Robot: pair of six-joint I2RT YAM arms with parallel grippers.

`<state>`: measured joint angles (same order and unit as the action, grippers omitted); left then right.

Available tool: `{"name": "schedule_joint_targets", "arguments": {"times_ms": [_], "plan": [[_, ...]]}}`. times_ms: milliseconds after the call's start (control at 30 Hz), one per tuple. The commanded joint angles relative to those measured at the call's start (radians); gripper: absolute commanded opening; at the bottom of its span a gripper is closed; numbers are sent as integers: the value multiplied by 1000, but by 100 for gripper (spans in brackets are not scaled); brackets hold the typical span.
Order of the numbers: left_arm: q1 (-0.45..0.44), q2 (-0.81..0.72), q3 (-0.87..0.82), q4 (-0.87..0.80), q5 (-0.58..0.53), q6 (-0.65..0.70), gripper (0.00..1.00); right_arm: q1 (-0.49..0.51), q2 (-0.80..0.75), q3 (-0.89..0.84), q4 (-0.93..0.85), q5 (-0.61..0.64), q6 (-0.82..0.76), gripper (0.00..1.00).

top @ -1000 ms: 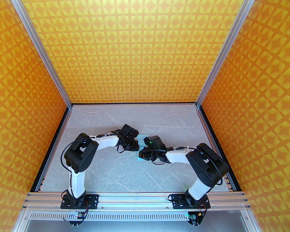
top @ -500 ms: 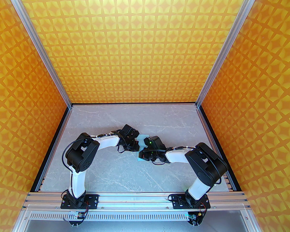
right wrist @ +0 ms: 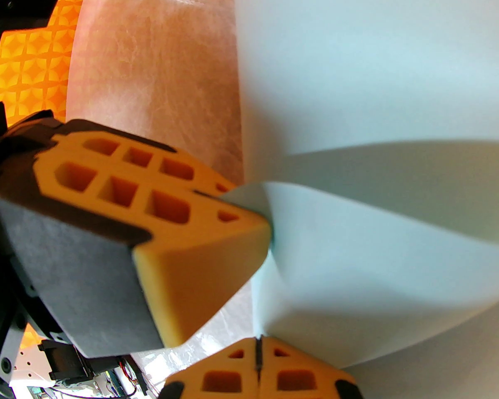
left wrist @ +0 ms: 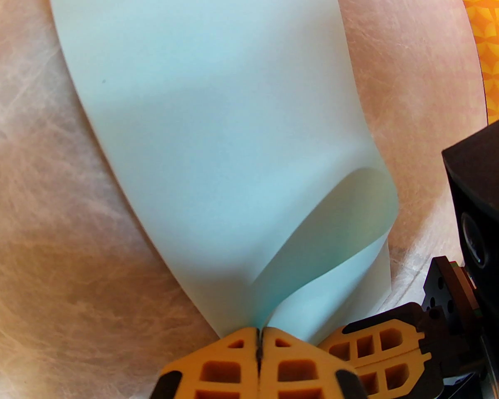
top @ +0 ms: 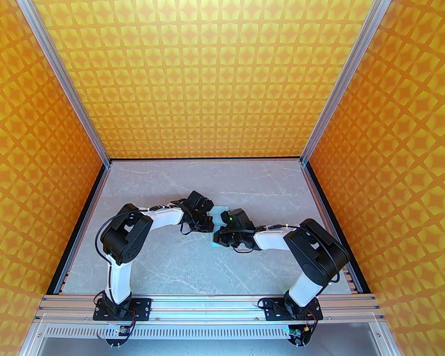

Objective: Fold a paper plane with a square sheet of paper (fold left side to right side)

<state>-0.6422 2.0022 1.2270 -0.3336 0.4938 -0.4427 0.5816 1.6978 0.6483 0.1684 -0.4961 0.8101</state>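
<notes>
Square sheet of paper (left wrist: 216, 139): lies mid-worktop (top: 170, 265) between the two wrists. Most of it is flat, and the near corner is raised in a loose curl.

Left end effector (left wrist: 260, 333): fingers pressed together, pinching the curled corner. Right end effector (right wrist: 258, 339): also pressed together, apparently nipping the sheet's edge just beside it.

Change over the last second: almost none. The right arm's elbow eased slightly inward, then stopped. Both grips and the visible paper are unchanged.

Reading: the grasp looks settled, but the carry of the left side over to the right has not begun. No crease is visible.

Obscured: in the top view the wrists cover most of the sheet, leaving only slivers. Contact inside the jaws cannot be confirmed. The right wrist view cuts off the sheet's far edge.
</notes>
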Motion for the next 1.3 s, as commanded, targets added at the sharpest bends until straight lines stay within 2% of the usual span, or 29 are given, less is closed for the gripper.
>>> {"name": "schedule_joint_targets", "arguments": {"times_ms": [0,600,1267], "plan": [[0,-31,-9,-14,14,13,2,3,-26,24,-35,27,-13,2],[17,-54,-27,-16,12,17,1,3,-32,33,-48,35,-19,5],[20,-25,-13,-13,13,14,5,3,13,41,-57,35,-26,4]]}}
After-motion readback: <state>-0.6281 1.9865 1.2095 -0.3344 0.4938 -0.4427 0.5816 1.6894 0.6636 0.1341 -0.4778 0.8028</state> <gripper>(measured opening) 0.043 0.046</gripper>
